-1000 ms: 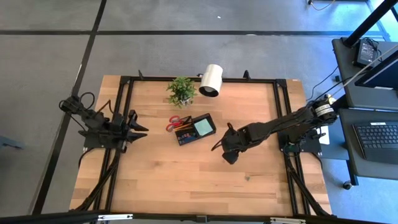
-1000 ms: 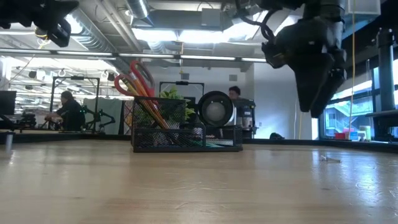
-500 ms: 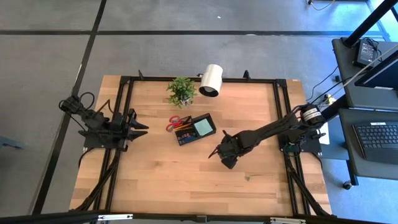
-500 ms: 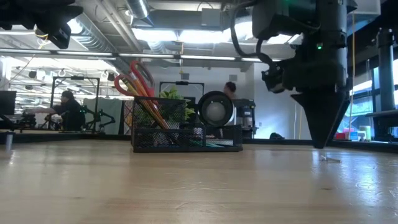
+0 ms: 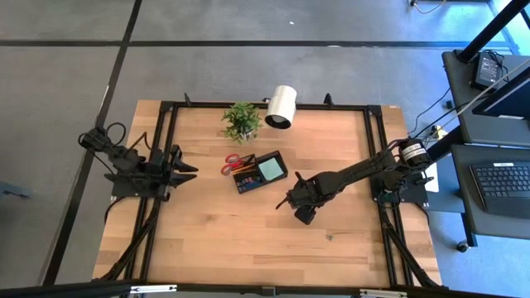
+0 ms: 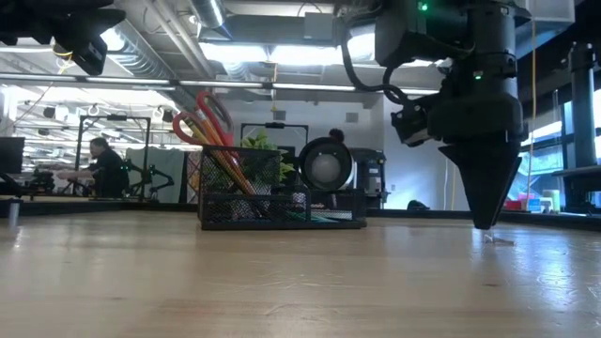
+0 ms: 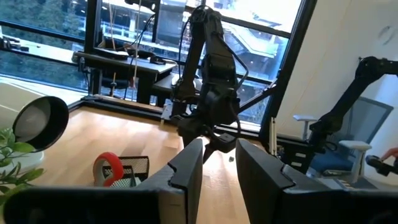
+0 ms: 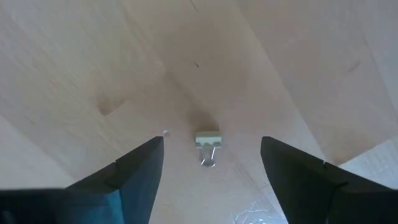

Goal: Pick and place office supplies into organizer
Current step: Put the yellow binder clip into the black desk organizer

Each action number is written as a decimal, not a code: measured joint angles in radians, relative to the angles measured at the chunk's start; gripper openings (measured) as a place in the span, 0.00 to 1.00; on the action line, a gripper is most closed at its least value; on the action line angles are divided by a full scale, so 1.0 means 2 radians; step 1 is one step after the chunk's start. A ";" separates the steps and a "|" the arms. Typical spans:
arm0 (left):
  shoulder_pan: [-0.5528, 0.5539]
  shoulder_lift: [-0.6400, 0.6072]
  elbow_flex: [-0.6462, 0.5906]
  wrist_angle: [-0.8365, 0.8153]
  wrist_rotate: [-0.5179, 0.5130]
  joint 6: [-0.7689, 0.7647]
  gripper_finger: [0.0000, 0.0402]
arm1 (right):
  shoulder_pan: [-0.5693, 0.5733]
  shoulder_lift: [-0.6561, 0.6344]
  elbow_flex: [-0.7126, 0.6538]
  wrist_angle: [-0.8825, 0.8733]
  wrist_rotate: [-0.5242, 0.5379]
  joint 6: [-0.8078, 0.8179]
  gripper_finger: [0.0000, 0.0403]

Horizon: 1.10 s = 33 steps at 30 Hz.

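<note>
While the table [image 5: 207, 240] is mostly bare wood, the left gripper [image 5: 189, 171] just waits over its left edge, jaws parted a little around nothing. Out past the middle toward the right edge, the right gripper [image 6: 485, 222] points straight down with its tip just off the wood, jaws spread wide on either side of a tiny metal clip [image 8: 208, 140] lying flat and untouched. Toward the far edge, the black organizer [image 5: 260, 172] holds the teal note pad [image 5: 269, 170] and red-handled scissors [image 5: 233, 161].

Between my right jaws I see a pale cream clip [image 8: 207, 139] with silvery wire handles on light wood-grain table [image 8: 205, 56].
</note>
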 joint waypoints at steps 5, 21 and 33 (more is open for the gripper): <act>0.000 0.000 0.000 0.000 0.000 0.000 0.23 | -0.003 0.000 0.000 0.001 0.000 -0.004 0.68; 0.000 0.000 0.000 -0.004 0.000 0.000 0.23 | -0.003 0.000 0.000 0.002 0.000 -0.011 0.68; 0.000 0.000 0.000 -0.004 0.000 0.000 0.23 | -0.003 0.026 0.000 0.014 -0.006 -0.012 0.68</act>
